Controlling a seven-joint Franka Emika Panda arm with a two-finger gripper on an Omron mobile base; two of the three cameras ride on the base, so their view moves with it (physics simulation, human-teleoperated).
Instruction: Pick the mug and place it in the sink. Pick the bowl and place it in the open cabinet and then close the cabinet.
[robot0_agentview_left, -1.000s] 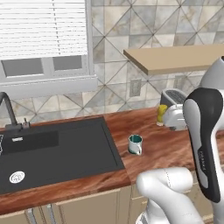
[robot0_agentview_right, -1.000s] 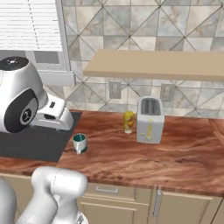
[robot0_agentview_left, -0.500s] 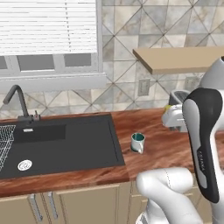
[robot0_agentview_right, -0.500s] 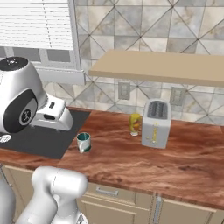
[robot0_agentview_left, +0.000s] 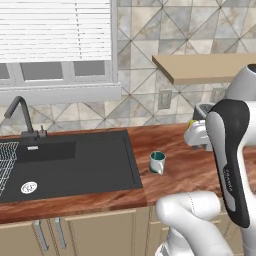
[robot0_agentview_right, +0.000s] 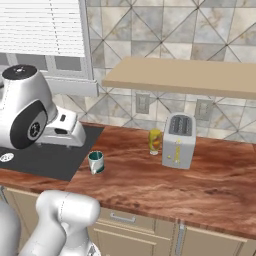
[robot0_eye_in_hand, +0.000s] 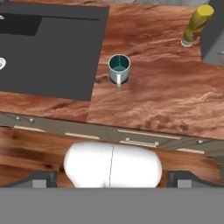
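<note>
The mug (robot0_agentview_left: 157, 162) (robot0_agentview_right: 96, 162) is small, white outside and teal inside. It stands upright on the brown counter (robot0_agentview_right: 165, 185), just right of the sink (robot0_agentview_left: 75, 165) (robot0_eye_in_hand: 48, 48). The sink is a black basin with a white wire rack (robot0_agentview_left: 5, 162), a round drain (robot0_agentview_left: 29, 188) and a dark faucet (robot0_agentview_left: 20, 115). My gripper (robot0_eye_in_hand: 112, 180) hangs high above the counter's front edge, open, nothing between its fingers. From the hand view the mug (robot0_eye_in_hand: 119, 68) lies ahead, its handle towards me. The bowl and the cabinet are out of view.
A silver toaster (robot0_agentview_right: 177, 140) and a yellow bottle (robot0_agentview_right: 155, 141) (robot0_eye_in_hand: 197, 24) stand at the back of the counter, right of the mug. A beige ledge (robot0_agentview_right: 185, 75) juts from the tiled wall above them. Beige drawers (robot0_agentview_right: 125, 220) run under the counter.
The whole picture has shifted because the base has moved; more of the sink, its rack and drain show at the left. The mug stays put on the counter. My gripper stays open.
</note>
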